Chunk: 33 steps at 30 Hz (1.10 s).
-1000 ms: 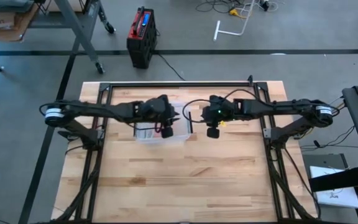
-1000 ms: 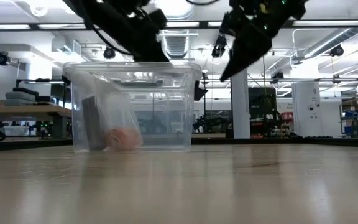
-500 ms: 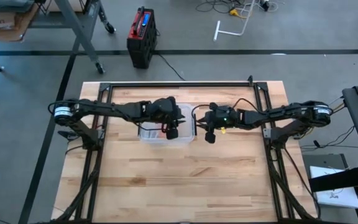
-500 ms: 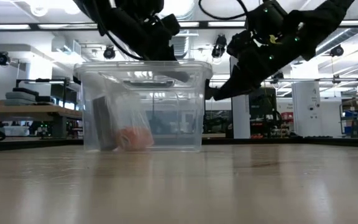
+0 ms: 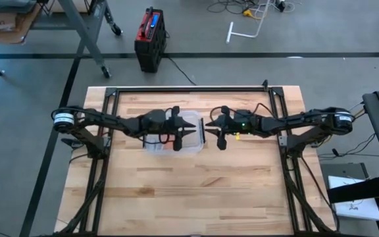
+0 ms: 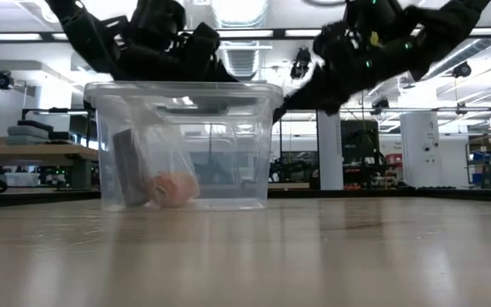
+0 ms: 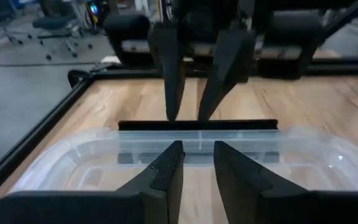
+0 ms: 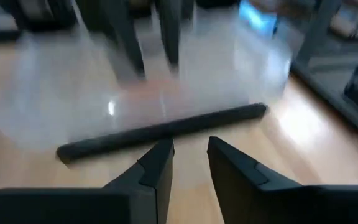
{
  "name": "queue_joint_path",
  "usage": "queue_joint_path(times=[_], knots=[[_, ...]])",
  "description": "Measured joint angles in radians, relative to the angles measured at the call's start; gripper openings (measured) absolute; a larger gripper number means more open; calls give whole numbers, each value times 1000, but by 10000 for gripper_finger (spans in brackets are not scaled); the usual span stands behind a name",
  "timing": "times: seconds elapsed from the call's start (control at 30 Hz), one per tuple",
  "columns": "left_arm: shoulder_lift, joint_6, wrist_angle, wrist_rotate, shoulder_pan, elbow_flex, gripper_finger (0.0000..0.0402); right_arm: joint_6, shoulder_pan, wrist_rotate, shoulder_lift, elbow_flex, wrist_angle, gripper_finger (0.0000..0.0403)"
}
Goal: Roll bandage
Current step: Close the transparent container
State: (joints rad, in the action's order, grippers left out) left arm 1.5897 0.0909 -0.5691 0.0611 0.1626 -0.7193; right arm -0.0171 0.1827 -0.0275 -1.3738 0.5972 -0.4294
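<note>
Though blurred, right gripper point(image 8: 188, 158) slightly parted; left gripper point(image 7: 197, 163) likewise above clear bin point(image 5: 191, 135); bandage point(image 6: 173, 188) indistinct.

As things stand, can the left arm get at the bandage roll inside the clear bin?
Probably yes. The bin looks open-topped, and the left end effector hovers over it, fingers slightly apart, with nothing between it and the roll on the bin floor.
</note>
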Motion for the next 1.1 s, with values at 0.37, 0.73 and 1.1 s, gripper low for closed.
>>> queue_joint_path(times=[0.37,0.73,1.1], knots=[[1,-53,-50,36,42,36,82,-28,1,67,23,13,155,87],[4,-59,-84,59,42,42,82,18,1,-75,-265,19,-141,71],[2,-55,-84,81,43,51,82,-40,-5,-59,-153,88,-6,74]])
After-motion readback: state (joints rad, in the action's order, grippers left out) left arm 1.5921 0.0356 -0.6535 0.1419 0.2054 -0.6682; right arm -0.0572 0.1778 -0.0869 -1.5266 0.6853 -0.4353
